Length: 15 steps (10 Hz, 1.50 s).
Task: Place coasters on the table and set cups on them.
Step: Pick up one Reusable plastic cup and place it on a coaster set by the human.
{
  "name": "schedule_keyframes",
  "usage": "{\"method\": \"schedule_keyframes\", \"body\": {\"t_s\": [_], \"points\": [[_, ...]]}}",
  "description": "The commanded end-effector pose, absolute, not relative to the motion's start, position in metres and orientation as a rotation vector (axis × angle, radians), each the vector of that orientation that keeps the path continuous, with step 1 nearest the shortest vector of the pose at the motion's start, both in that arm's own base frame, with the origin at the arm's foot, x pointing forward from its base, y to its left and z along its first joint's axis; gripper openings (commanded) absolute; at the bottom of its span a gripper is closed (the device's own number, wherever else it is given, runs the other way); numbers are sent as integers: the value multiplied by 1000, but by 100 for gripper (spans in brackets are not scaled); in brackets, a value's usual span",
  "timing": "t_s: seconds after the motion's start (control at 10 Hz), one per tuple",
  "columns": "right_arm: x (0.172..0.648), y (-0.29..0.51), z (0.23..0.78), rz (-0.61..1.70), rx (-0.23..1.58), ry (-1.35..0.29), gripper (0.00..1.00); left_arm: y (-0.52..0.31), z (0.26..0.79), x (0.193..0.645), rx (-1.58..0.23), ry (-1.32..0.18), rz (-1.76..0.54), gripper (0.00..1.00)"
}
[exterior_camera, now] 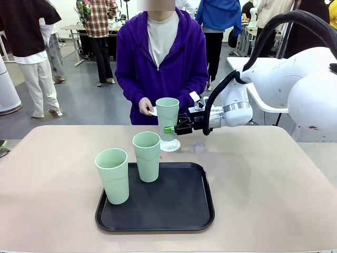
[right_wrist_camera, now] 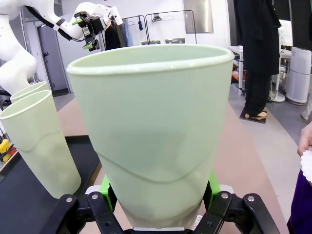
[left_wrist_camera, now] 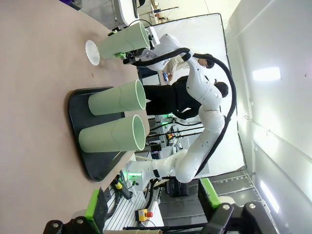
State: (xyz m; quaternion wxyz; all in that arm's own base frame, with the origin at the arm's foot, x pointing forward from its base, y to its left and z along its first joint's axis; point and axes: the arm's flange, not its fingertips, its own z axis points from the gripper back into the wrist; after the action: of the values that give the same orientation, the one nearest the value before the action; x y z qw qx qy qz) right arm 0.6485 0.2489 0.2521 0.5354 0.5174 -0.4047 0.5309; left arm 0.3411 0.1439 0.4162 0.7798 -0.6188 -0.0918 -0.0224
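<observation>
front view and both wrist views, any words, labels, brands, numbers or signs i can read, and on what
No text can be read.
far cup, middle cup, near cup: plain, no print.
black tray: plain.
coaster: plain white, no print.
yellow box with a red button, left wrist view: any marking is too small to read.

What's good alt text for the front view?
The right gripper holds a mint-green cup over a white coaster at the far side of the table. Two more cups stand on a black tray nearer; a person in purple stands behind.
</observation>
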Motion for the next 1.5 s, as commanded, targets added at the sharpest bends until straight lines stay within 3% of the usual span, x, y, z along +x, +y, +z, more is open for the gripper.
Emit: {"method": "schedule_keyframes", "body": {"t_s": [0.0,1.4], "points": [[661,253,243,1308,1220,-953,82,145,418,340,-1349,-210,-58,100],[652,245,221,1305,1289,-926,82,145,418,340,-1349,-210,-58,100]]}}
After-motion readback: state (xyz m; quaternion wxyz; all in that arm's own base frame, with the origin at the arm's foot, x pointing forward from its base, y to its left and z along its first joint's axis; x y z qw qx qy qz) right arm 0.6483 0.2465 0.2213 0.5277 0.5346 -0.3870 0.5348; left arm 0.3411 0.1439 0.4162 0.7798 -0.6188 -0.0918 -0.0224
